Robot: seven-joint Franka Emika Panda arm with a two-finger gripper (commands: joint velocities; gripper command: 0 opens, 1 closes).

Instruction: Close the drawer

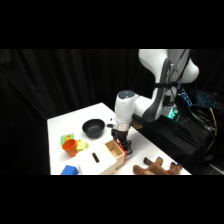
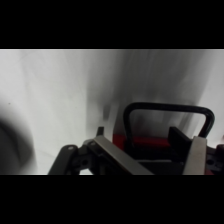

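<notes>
**A:** Where does the drawer (image 1: 116,148) sit?

**B:** Near the front of the white table (image 1: 60,125), at the right end of the pale wooden box (image 1: 97,161) with the slot in its top. In the side view it stands pulled out toward the right, with a red strip along its front edge. The pincer (image 1: 123,145) is down right at that open end.

**A:** And the pincer itself, spread or pressed together?

**B:** Spread, I'd say. In the wrist view the two fingers (image 2: 197,155) rise from the bottom edge with a clear gap between them, and the dark wire handle (image 2: 167,116) arches just above that gap. Nothing is pinched. I cannot tell whether a finger touches the handle or the drawer front.

**A:** So how should the closing be done well?

**B:** My judgement: no grasp is needed. Put the fingers flat against the drawer front, below the loop, and push straight along the drawer's own line into the box. A push off that line could jam the drawer or swing the whole box, which looks light and unfixed.

**A:** Anything nearby to mind?

**B:** The black bowl (image 1: 93,128) sits behind the box, and the orange cup (image 1: 70,147) and the blue block (image 1: 69,170) lie left of it. If the box slides instead of the drawer, it heads toward those. So a slow, steady push, and watch that the box stays put.
</notes>
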